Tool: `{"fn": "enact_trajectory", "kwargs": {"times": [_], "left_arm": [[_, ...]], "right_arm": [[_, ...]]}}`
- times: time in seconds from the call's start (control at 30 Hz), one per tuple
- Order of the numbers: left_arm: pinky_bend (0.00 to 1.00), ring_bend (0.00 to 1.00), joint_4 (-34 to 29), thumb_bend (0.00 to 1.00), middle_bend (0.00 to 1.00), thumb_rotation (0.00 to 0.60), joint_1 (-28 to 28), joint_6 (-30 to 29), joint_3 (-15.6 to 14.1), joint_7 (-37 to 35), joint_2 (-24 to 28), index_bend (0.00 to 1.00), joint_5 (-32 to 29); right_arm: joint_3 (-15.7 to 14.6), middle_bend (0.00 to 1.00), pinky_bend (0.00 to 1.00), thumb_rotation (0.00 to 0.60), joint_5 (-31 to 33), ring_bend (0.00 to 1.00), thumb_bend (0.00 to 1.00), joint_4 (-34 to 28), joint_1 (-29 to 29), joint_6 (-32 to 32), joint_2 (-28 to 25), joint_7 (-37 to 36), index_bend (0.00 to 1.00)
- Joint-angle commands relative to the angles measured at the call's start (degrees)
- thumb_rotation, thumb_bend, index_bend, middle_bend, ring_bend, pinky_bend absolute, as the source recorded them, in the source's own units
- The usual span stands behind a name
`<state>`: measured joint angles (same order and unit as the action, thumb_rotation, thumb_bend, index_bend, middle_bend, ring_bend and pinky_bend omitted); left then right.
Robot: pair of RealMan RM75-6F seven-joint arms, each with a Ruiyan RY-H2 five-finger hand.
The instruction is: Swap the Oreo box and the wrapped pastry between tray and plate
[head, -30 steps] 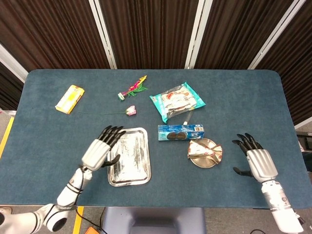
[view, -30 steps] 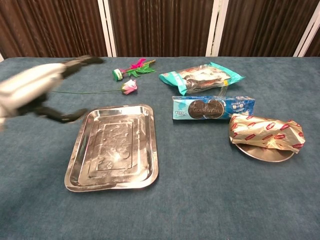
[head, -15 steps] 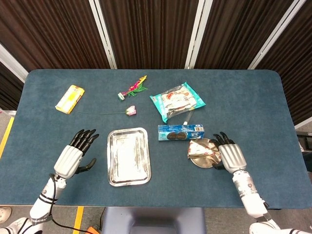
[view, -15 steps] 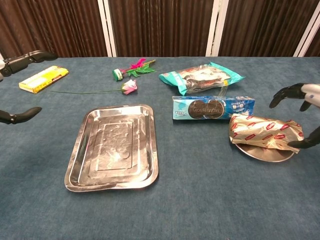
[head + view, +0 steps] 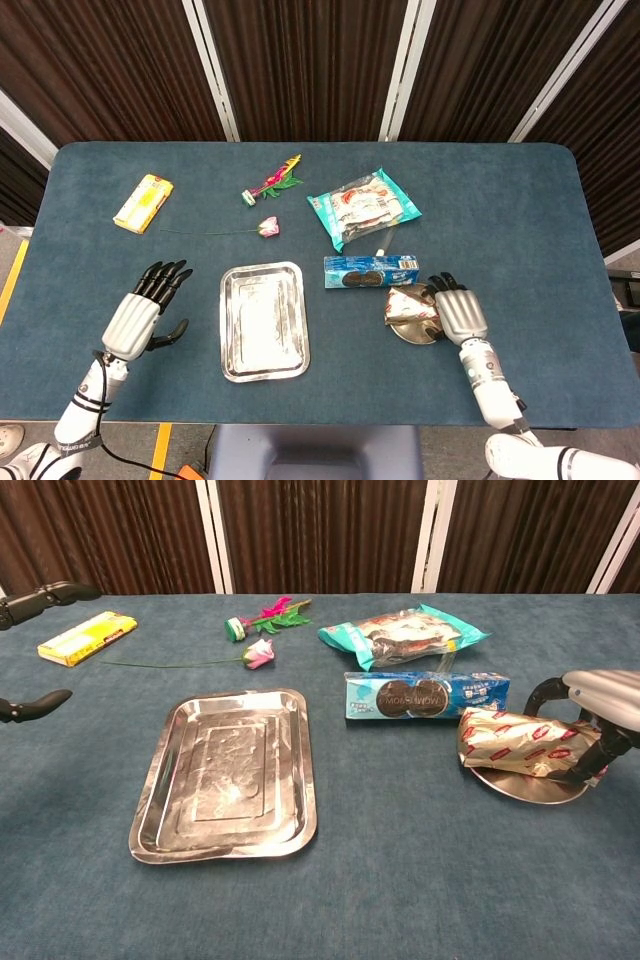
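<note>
Blue felt covers the worktop (image 5: 520, 200), and across it I have, largest first, the steel tray (image 5: 264, 321) lying bare at lower centre, the Oreo box (image 5: 371, 271) flat on the cloth just right of the tray's top corner, the gold wrapped pastry (image 5: 530, 744) lying on the small round plate (image 5: 520, 787), and my two robot hands.

My worry is the wrapper. It looks slick and crinkly, so if I close too lightly it could slide out, and if I drag rather than lift, the light plate may skid along with it. The Oreo box sits just above the plate in the head view, and a careless sweep could knock it.

The right robot hand (image 5: 452, 310) is over the right end of the pastry, fingers arched down around it in the chest view. I cannot tell whether they have actually taken hold or merely cage it.

The left robot hand (image 5: 140, 312) hangs released, fingers spread, at the lower left of the frame, well apart from the tray.
</note>
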<state>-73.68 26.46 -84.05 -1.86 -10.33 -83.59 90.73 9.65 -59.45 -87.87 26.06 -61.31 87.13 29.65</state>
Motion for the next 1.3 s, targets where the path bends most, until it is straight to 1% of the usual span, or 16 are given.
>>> {"fn": "enact_trajectory", "kwargs": {"times": [0.03, 0.1, 0.17, 0.3, 0.43, 0.53, 0.73, 0.8, 0.83, 0.93, 1.03, 1.17, 1.3], "left_arm": [[0.03, 0.00, 0.04, 0.38, 0.00, 0.600, -0.31, 0.11, 0.18, -0.17, 0.20, 0.00, 0.20], [0.03, 0.00, 0.21, 0.38, 0.00, 0.600, -0.57, 0.07, 0.40, -0.23, 0.24, 0.00, 0.37], [0.03, 0.00, 0.23, 0.38, 0.00, 0.600, -0.73, 0.35, 0.55, -0.38, 0.24, 0.00, 0.36], [0.03, 0.00, 0.65, 0.38, 0.00, 0.600, -1.05, 0.83, 0.56, -1.08, 0.38, 0.00, 0.75], [0.03, 0.00, 0.83, 0.38, 0.00, 0.600, -1.63, 0.89, 0.98, -1.52, 0.58, 0.00, 0.59], [0.03, 0.00, 0.97, 0.38, 0.00, 0.600, -1.79, 0.86, 1.31, -1.42, 0.60, 0.00, 0.79], [0.03, 0.00, 0.12, 0.38, 0.00, 0.600, -1.59, 1.83, 1.60, -1.17, 0.96, 0.00, 0.84], [0.03, 0.00, -0.04, 0.38, 0.00, 0.600, -1.40, 2.17, 2.07, -0.26, 0.64, 0.00, 0.82], [0.03, 0.00, -0.16, 0.38, 0.00, 0.600, -1.38, 2.45, 2.19, -0.07, 0.60, 0.00, 0.66], [0.03, 0.00, -0.35, 0.38, 0.00, 0.600, -1.43, 2.63, 2.46, 0.69, 0.66, 0.00, 0.72], [0.03, 0.00, -0.82, 0.38, 0.00, 0.600, -1.60, 2.69, 2.64, 0.89, 0.90, 0.00, 0.75], [0.03, 0.00, -1.40, 0.38, 0.00, 0.600, -1.78, 2.53, 2.89, 1.68, 1.40, 0.00, 0.99], [0.03, 0.00, -1.98, 0.38, 0.00, 0.600, -2.31, 2.25, 3.09, 1.91, 1.98, 0.00, 0.85]], "right_arm": [[0.17, 0.34, 0.50, 0.600, 0.48, 0.28, 0.30, 0.78, 0.38, -0.40, 0.61, 0.12, 0.53], [0.04, 0.38, 0.54, 0.600, 0.52, 0.32, 0.30, 1.09, 0.56, -0.69, 0.93, 0.21, 0.58], [-0.19, 0.42, 0.60, 0.600, 0.15, 0.38, 0.31, 1.52, 0.64, -1.29, 1.32, 0.39, 0.64], [-0.45, 0.50, 0.67, 0.600, 0.41, 0.48, 0.34, 1.70, 0.82, -1.75, 1.60, 0.79, 0.71], [-0.57, 0.57, 0.70, 0.600, -0.06, 0.55, 0.38, 0.26, 0.59, -3.07, 0.74, 0.85, 0.79], [-0.92, 0.61, 0.71, 0.600, -1.13, 0.58, 0.40, -1.57, 0.14, -4.45, -0.67, 0.92, 0.83], [-1.45, 0.63, 0.73, 0.600, -2.30, 0.61, 0.42, -4.56, -0.49, -5.33, -2.96, 0.28, 0.85], [-3.05, 0.63, 0.73, 0.600, -5.73, 0.61, 0.42, -9.11, -1.53, -6.61, -6.08, -0.60, 0.86], [-3.59, 0.63, 0.73, 0.600, -6.85, 0.61, 0.42, -10.39, -1.82, -6.84, -7.02, -1.04, 0.86], [-5.25, 0.63, 0.73, 0.600, -10.65, 0.61, 0.42, -13.46, -2.67, -7.89, -9.21, -2.15, 0.86], [-6.70, 0.63, 0.73, 0.600, -13.25, 0.61, 0.42, -15.72, -3.20, -8.33, -10.29, -2.48, 0.86], [-8.25, 0.63, 0.73, 0.600, -15.86, 0.61, 0.42, -17.51, -3.12, -7.83, -9.79, -1.82, 0.86], [-8.96, 0.63, 0.73, 0.600, -16.38, 0.61, 0.42, -18.02, -1.83, -5.82, -6.84, 1.50, 0.86]]}}
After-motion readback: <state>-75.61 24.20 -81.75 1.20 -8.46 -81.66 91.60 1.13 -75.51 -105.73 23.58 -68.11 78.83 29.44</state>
